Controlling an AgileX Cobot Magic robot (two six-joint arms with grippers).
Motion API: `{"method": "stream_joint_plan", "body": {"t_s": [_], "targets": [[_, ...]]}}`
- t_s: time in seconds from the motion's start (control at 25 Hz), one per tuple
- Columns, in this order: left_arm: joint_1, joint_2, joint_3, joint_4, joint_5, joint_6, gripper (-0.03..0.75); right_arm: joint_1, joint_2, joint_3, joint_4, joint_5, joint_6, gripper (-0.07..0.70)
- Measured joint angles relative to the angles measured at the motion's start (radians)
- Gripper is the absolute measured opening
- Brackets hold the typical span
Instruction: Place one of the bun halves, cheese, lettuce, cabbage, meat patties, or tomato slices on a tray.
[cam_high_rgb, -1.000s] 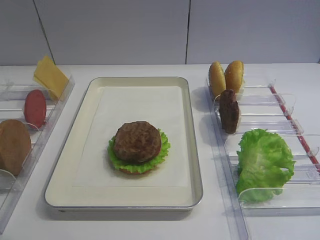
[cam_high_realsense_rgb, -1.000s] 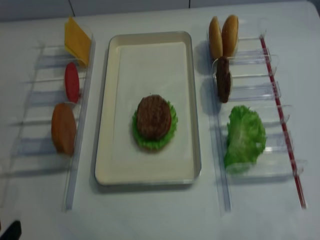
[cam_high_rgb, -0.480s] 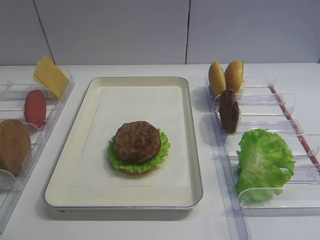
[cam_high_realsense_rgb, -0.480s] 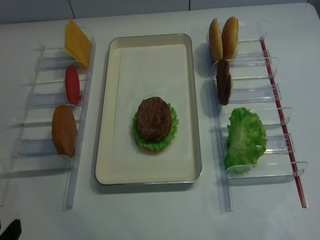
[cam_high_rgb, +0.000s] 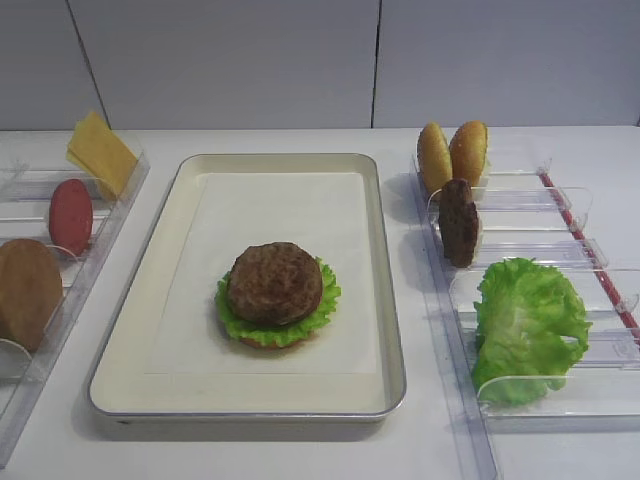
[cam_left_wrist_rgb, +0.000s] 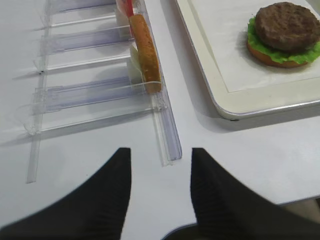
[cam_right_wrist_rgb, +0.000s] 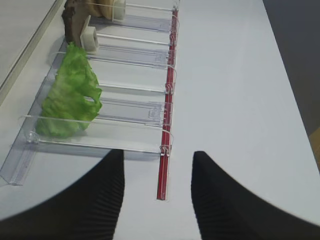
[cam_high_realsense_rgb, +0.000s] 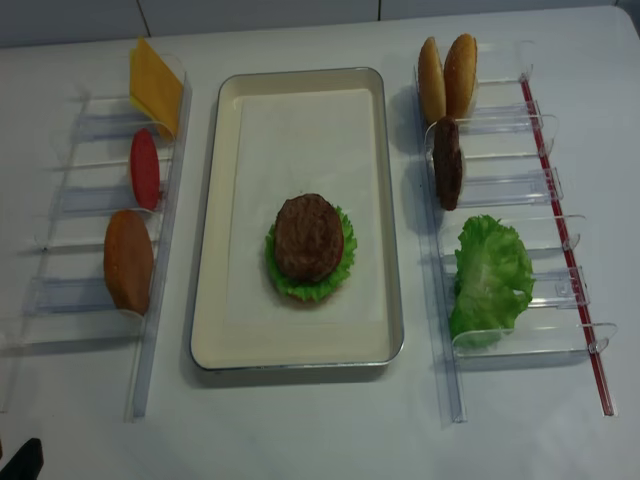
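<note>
Centrally on the white bench (cam_high_rgb: 300, 455): large rectangular cream tray with silvery rim and white paper liner (cam_high_rgb: 160, 290). On its liner, toward the near end, a stack: golden-tan bun half at the bottom (cam_left_wrist_rgb: 270, 58), frilly bright green lettuce leaf above it (cam_high_rgb: 325, 300), dark brown rough-grained meat patty on top (cam_high_rgb: 274, 283). Rest of the liner bare.

Left of the tray, a clear plastic rack (cam_high_realsense_rgb: 80, 190) holding, from far to near, a thin yellow square cheese slice leaning at the far end (cam_high_realsense_rgb: 155, 85), a flat red round tomato slice standing on edge (cam_high_realsense_rgb: 144, 168), and a tan bun piece standing on edge (cam_high_realsense_rgb: 128, 262).

Right of the tray, a second clear plastic rack with a red strip along its outer side (cam_high_realsense_rgb: 560, 230). At its far end, two golden-tan bun halves standing upright side by side (cam_high_rgb: 452, 155); just nearer, a second dark brown patty on edge (cam_high_rgb: 459, 222); nearer still, a big crinkled green lettuce leaf draped across the dividers (cam_high_rgb: 525, 325).

Left pincer (cam_left_wrist_rgb: 160, 200) seen mainly from its wrist camera: spread, nothing between the dark ribbed fingers (cam_left_wrist_rgb: 112, 200), hovering over bare bench near the end of the left rack. Right pincer (cam_right_wrist_rgb: 157, 200) likewise spread and empty, fingers (cam_right_wrist_rgb: 220, 200) apart over the near end of the red strip, lettuce leaf off to its left.
</note>
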Motion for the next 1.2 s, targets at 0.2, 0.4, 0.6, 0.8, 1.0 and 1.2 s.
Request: {"method": "stream_joint_plan", "body": {"t_s": [0.2,0.4,0.6,0.8,1.0,1.2], "targets": [[0.000,0.000,0.000,0.000,0.000,0.000,0.262,0.000,0.000,0.000,0.000,0.000,0.000,0.350],[0.000,0.000,0.000,0.000,0.000,0.000,0.262,0.000,0.000,0.000,0.000,0.000,0.000,0.350],[0.000,0.000,0.000,0.000,0.000,0.000,0.262,0.000,0.000,0.000,0.000,0.000,0.000,0.350],[0.000,0.000,0.000,0.000,0.000,0.000,0.262,0.000,0.000,0.000,0.000,0.000,0.000,0.350],[0.000,0.000,0.000,0.000,0.000,0.000,0.262,0.000,0.000,0.000,0.000,0.000,0.000,0.350],[0.000,0.000,0.000,0.000,0.000,0.000,0.262,0.000,0.000,0.000,0.000,0.000,0.000,0.350]]}}
